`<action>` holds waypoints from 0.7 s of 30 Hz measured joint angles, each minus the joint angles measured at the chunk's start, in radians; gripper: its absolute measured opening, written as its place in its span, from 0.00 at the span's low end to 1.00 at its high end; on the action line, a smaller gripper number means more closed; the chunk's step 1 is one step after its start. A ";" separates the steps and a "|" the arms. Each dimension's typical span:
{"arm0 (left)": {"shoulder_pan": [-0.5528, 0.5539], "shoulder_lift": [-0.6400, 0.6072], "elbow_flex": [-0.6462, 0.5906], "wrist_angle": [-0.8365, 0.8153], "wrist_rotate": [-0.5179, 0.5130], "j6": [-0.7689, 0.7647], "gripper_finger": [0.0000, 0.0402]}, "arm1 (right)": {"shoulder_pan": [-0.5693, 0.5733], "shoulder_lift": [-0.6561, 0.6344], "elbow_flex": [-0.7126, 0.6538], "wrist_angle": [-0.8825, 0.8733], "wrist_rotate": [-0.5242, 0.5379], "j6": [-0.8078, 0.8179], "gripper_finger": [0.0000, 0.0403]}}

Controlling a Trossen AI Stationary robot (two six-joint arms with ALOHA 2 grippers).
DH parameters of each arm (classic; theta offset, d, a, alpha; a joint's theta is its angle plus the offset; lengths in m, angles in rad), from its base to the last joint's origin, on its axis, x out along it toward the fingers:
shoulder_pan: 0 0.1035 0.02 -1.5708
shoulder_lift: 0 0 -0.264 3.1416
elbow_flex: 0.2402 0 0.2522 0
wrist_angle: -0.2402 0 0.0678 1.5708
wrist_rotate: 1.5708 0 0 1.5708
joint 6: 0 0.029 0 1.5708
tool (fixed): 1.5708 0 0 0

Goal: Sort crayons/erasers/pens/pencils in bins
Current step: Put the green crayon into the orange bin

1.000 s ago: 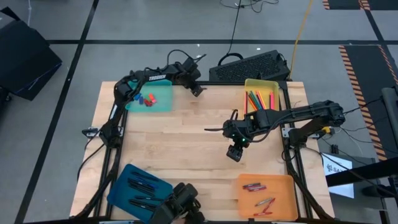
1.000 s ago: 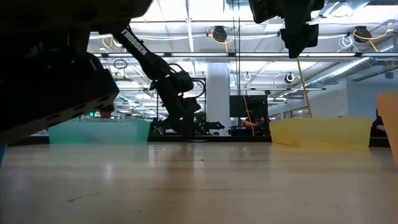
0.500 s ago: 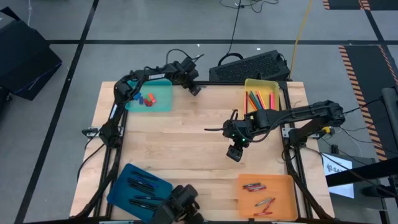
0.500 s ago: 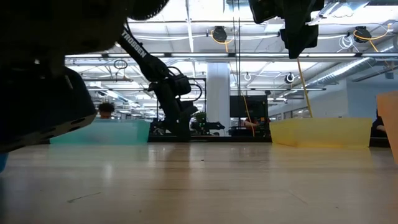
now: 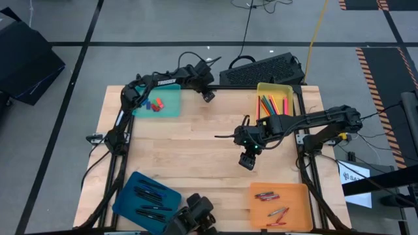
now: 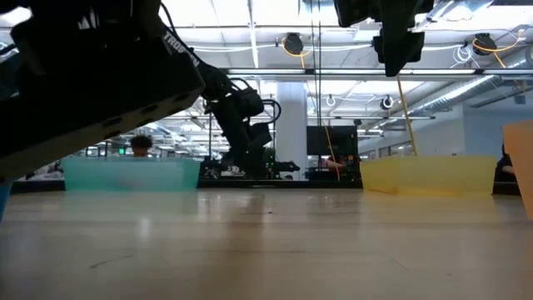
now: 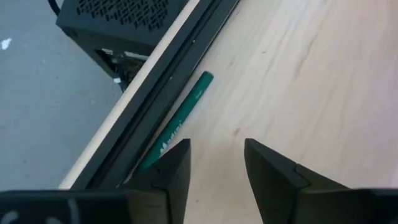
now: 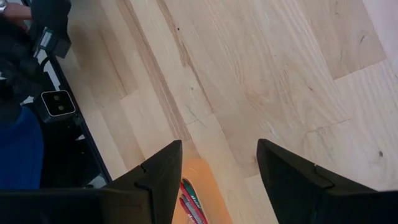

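The middle of my table [image 5: 183, 150] lies bare between the four corner bins, teal [image 5: 171, 104], yellow [image 5: 277, 91], dark blue [image 5: 130, 196] and orange [image 5: 294, 196], so either of my grippers has open wood to cross there. My right gripper [image 5: 246, 160] hangs parted above that middle. My left gripper [image 7: 214, 165], parted at the far edge, has a green pencil [image 7: 180, 127] lying tight against the black rail [image 7: 168, 93], which crowds any reach from that side.

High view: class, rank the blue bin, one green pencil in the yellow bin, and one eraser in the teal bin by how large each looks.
1. Blue bin, clearly largest.
2. Green pencil, a long thin stick.
3. Eraser, a tiny block, smallest.
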 joint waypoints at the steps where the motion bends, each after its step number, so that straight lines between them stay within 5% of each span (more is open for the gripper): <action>1: 0.001 0.000 -0.001 0.000 -0.002 0.001 0.39 | 0.000 0.000 0.000 0.000 0.000 -0.001 0.50; 13: 0.035 0.013 -0.015 0.077 0.173 0.235 0.55 | 0.005 0.000 0.000 0.000 0.000 0.016 0.50; 21: 0.037 0.013 -0.016 0.047 0.087 0.449 0.52 | 0.045 0.000 0.000 0.000 -0.001 0.068 0.50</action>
